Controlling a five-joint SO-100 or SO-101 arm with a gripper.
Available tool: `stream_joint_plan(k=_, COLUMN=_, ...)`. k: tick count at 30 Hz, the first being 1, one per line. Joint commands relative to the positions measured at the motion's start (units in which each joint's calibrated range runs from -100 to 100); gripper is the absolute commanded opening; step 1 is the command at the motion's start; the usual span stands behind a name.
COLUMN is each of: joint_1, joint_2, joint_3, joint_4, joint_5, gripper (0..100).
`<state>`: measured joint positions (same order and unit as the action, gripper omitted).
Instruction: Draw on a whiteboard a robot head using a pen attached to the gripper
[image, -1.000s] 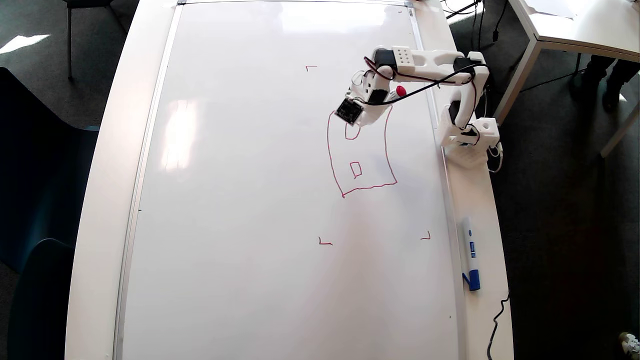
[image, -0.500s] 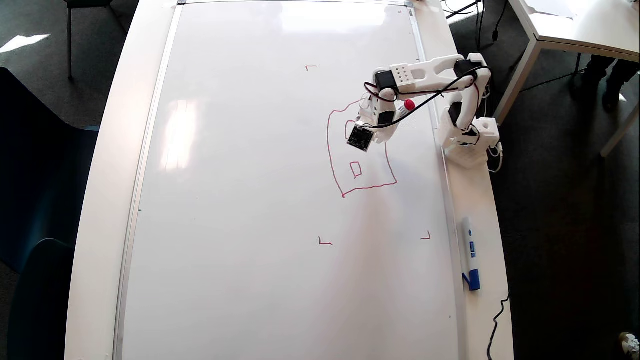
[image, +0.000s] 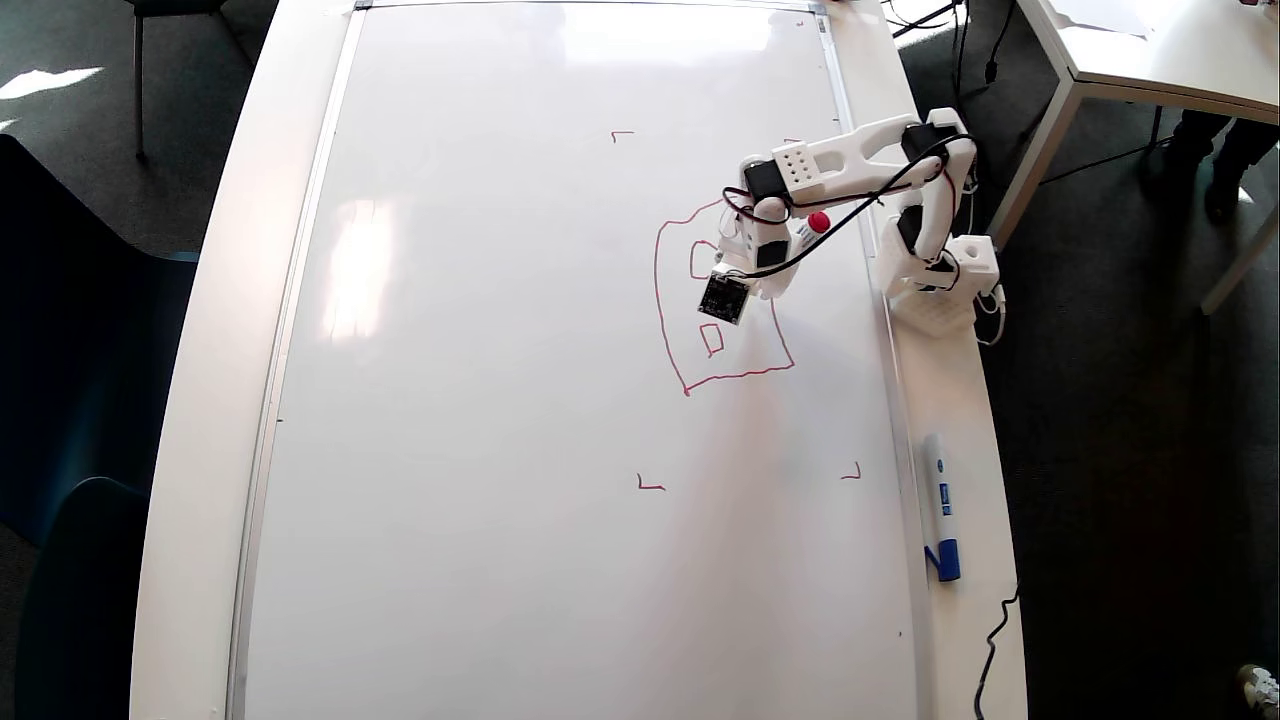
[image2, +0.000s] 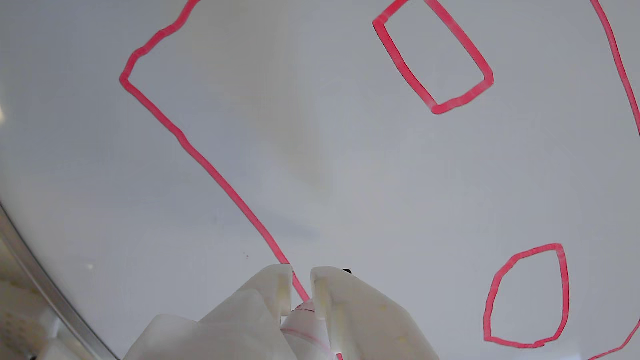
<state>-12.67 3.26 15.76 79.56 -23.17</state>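
The whiteboard (image: 500, 350) fills the table in the overhead view. On its right part is the robot head (image: 657, 290), a wobbly red outline with two small shapes showing inside. My gripper (image: 765, 285) hangs over the outline's right side, between the two small shapes, and the pen's (image: 819, 222) red end sticks up behind it. In the wrist view the gripper (image2: 301, 280) is shut on the pen (image2: 305, 320), whose tip is hidden, right over a red line of the robot head (image2: 210, 167) on the whiteboard (image2: 350, 175).
A white marker with a blue cap (image: 940, 505) lies on the table strip to the right of the board. The arm's base (image: 935, 280) stands on that same strip. Small red corner marks (image: 650, 485) sit on the board around the drawing.
The gripper has moved down the overhead picture, from the outline's top to its middle right. The upper left stroke and the upper small shape have come into sight.
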Motion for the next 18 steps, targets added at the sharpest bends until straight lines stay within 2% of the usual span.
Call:
stream_joint_plan(k=1, joint_1=-0.3, joint_2=1.1, joint_3=-4.5, joint_4=-0.2, joint_5=-0.3, gripper=1)
stream_joint_plan(k=8, joint_1=-0.3, joint_2=6.1, joint_3=-12.4, joint_4=-0.2, joint_5=-0.3, gripper=1)
stream_joint_plan(k=18, joint_1=-0.6, joint_2=8.6, joint_3=-12.8, joint_4=-0.2, joint_5=-0.3, gripper=1)
